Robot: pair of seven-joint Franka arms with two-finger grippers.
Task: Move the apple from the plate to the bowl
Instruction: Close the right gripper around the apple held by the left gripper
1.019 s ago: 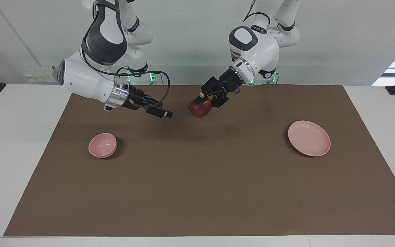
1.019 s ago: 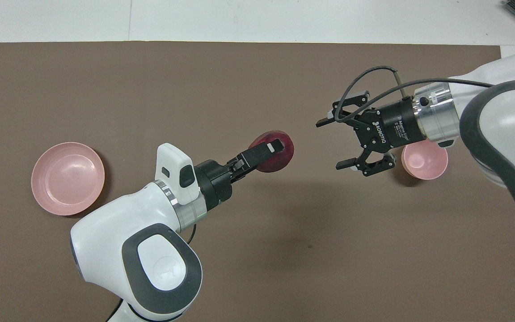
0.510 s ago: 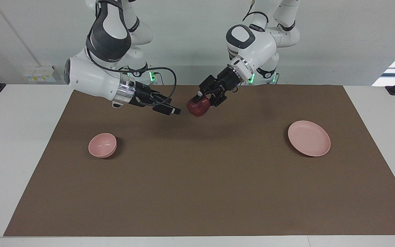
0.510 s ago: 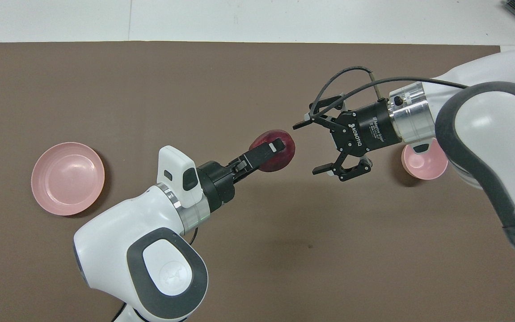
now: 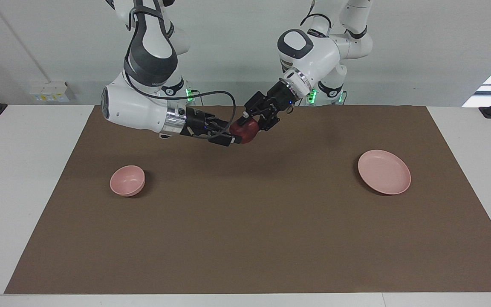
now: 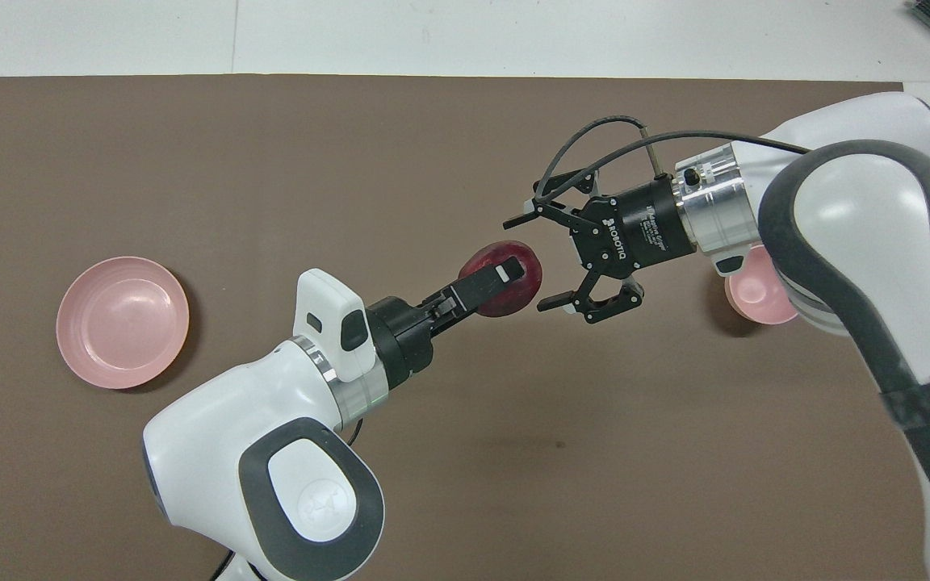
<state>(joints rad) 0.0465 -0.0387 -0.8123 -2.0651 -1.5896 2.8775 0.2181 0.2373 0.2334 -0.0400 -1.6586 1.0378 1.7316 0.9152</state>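
Since the earlier frame, right gripper (image 6: 536, 262) has closed in on the apple (image 6: 505, 282), fingers spread wide just short of it; no contact yet. Left gripper (image 5: 245, 123) clamps the apple above the mat (image 5: 245, 238), between bowl (image 5: 127, 181) and plate (image 5: 384, 172), both arms outstretched.

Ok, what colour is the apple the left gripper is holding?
Dark red; the apple shows best in the overhead view.

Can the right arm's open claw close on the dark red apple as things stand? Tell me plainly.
Probably yes: the right claw stands open, facing the small dark red apple held up by the left claw, with nothing between them.
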